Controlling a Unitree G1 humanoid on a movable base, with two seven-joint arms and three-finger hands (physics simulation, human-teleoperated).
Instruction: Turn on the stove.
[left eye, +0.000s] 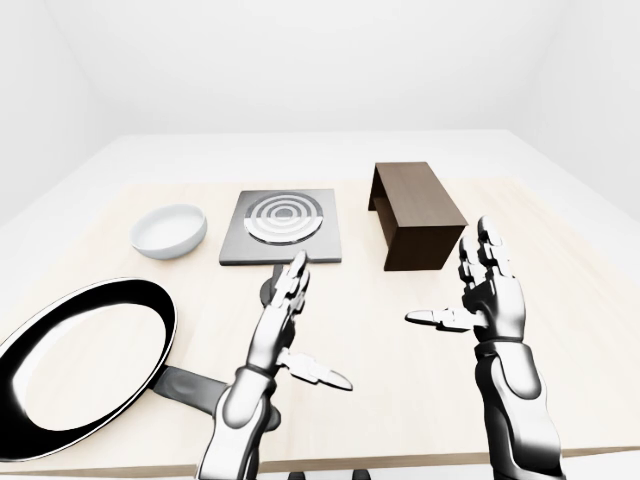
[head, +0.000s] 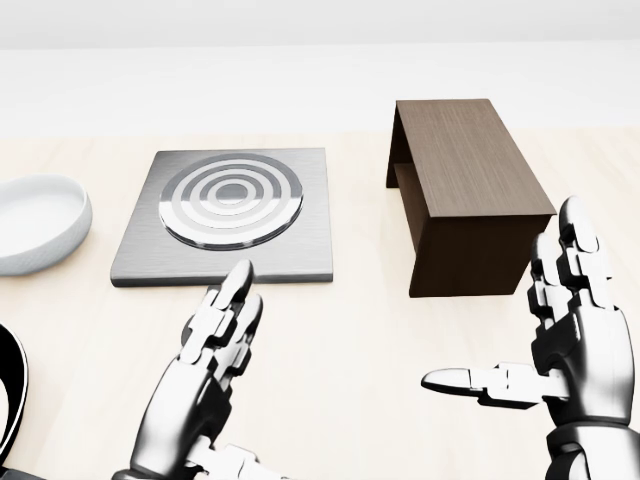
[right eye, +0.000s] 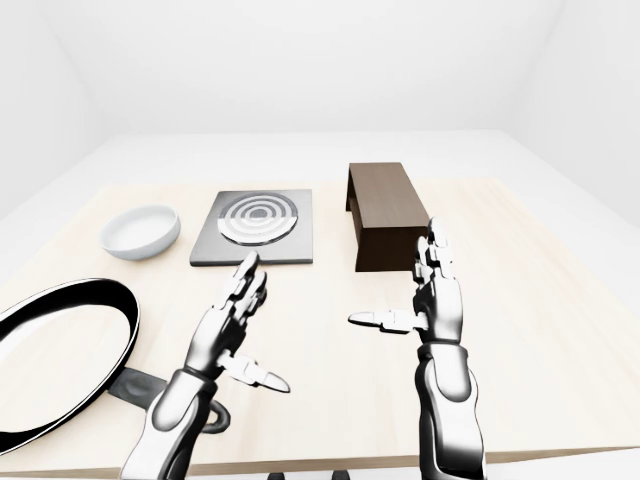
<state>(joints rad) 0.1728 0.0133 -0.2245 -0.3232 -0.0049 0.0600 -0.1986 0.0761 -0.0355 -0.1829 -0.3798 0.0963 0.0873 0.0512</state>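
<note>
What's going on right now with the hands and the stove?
Left hand open, fingertips just short of stove. Right hand open, beside wooden box. Stove's knob between hand and stove's plate.

Stove (left eye: 282, 226) mid-table (left eye: 560, 300); bowl (left eye: 169, 229) left, box (left eye: 415, 213) right, pan (left eye: 85, 355) lower-left

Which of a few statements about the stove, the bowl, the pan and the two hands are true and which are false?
1. The left hand is open, its fingertips close to the stove's near edge in the head view. True.
2. The right hand grips the brown wooden box. False: it is open and hangs free, holding nothing.
3. The white bowl lies left of the stove in the left-eye view. True.
4. The black frying pan sits on the stove's burner. False: it lies on the table at the lower left, and the burner is bare.
</note>
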